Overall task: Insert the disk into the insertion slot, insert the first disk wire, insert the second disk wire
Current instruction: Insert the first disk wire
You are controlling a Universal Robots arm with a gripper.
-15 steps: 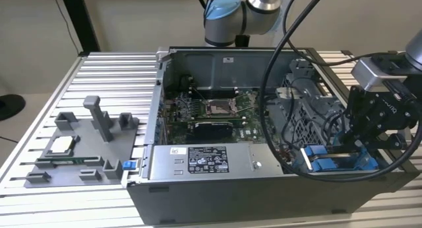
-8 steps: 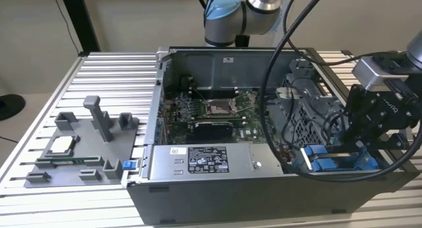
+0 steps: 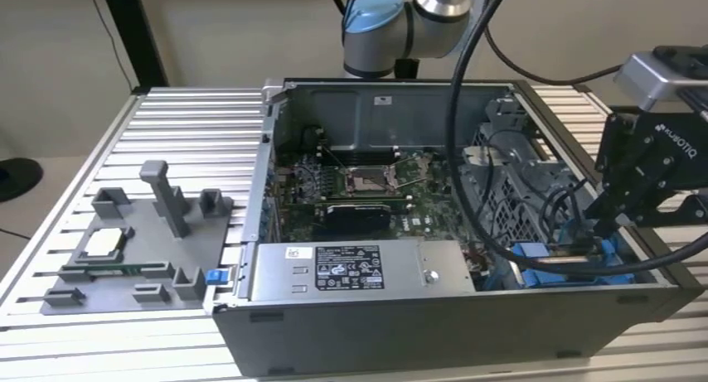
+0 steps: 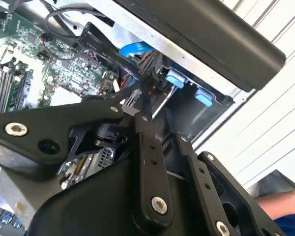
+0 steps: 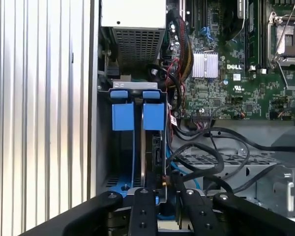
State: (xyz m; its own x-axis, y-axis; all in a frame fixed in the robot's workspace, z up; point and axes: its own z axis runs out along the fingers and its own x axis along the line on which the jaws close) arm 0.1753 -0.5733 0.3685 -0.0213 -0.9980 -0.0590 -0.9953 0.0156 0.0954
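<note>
Gripper: lowered to the slot's edge; whether clamped or apart cannot be told.
Disk: seated on edge within the insertion slot.
Room: case wall close on one side, black cables crowded on the other.

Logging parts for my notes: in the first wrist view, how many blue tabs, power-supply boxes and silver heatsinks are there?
Blue tabs: 2
Power-supply box: 1
Silver heatsink: 1
Total: 4

Bright, even light, with glare whitening the ribbed table.
</note>
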